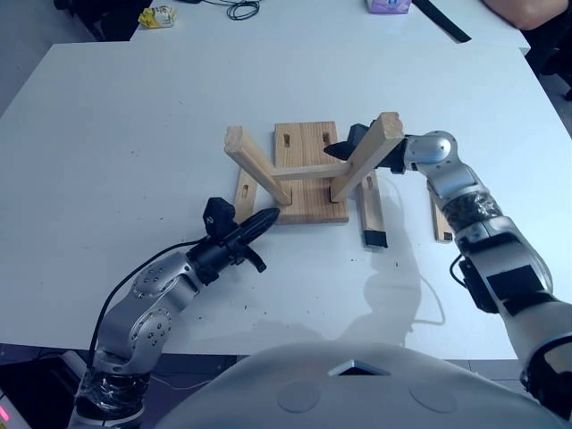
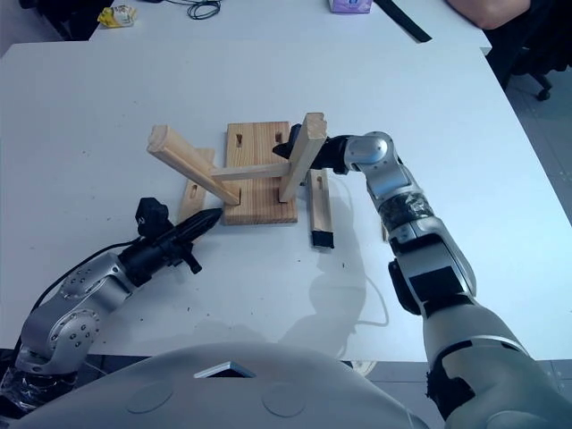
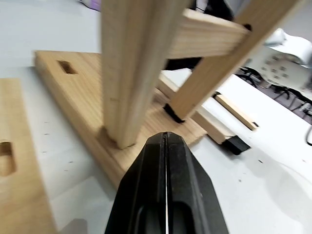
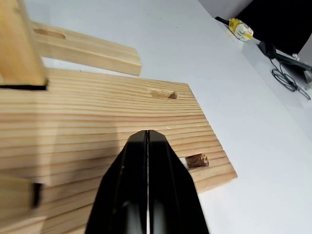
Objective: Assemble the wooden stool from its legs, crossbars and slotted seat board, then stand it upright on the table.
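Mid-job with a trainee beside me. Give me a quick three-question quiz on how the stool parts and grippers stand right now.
1. True or false: the seat board lies flat on the table.
2. How many legs are fitted into the board? A one, B two, C four.
3. Fill in: the left gripper's fingers are ___.
Key: 1 true; 2 B; 3 shut.

Illumination: bright and even. The flat white tabletop (image 1: 107, 134) carries soft grey shadows beside both arms (edges diffuse). Wrist views: left black tool (image 3: 165, 141) and right black tool (image 4: 147, 139) appear close, slightly defocused.
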`<act>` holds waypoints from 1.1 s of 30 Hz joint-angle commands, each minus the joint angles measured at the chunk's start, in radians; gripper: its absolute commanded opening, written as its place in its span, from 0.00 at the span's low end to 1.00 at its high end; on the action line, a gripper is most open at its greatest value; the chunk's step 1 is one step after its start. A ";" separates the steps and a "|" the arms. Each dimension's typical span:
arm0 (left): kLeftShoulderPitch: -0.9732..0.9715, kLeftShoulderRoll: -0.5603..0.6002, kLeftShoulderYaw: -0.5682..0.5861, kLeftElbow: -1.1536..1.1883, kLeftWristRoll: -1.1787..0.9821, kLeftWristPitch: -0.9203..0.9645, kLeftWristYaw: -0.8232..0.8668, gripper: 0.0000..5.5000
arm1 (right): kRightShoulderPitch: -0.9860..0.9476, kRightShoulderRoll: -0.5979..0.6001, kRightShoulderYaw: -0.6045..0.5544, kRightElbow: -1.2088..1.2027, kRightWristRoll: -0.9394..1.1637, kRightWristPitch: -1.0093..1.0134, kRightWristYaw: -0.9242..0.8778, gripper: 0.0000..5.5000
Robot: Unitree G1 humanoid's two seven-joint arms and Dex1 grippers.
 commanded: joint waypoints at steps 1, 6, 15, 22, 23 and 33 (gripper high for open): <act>-0.127 0.028 -0.062 0.102 0.048 0.048 -0.073 0.00 | -0.076 0.035 0.040 0.167 -0.104 -0.090 -0.025 0.00; -0.242 -0.005 -0.069 0.249 0.045 0.123 -0.087 0.00 | -0.118 0.067 0.072 0.284 -0.194 -0.159 -0.039 0.00; -0.279 0.065 -0.209 0.291 0.168 0.231 -0.131 0.00 | -0.146 0.063 0.093 0.342 -0.259 -0.190 0.001 0.00; -0.315 0.184 -0.226 0.404 0.302 0.169 -0.184 0.00 | -0.127 0.000 0.097 0.289 -0.264 -0.199 0.105 0.00; -0.326 0.202 -0.217 0.437 0.316 0.153 -0.194 0.00 | -0.111 -0.018 0.095 0.268 -0.257 -0.203 0.129 0.00; -0.360 0.250 -0.173 0.601 0.364 0.046 -0.227 0.00 | 0.103 -0.119 0.061 -0.087 -0.134 -0.135 0.278 0.00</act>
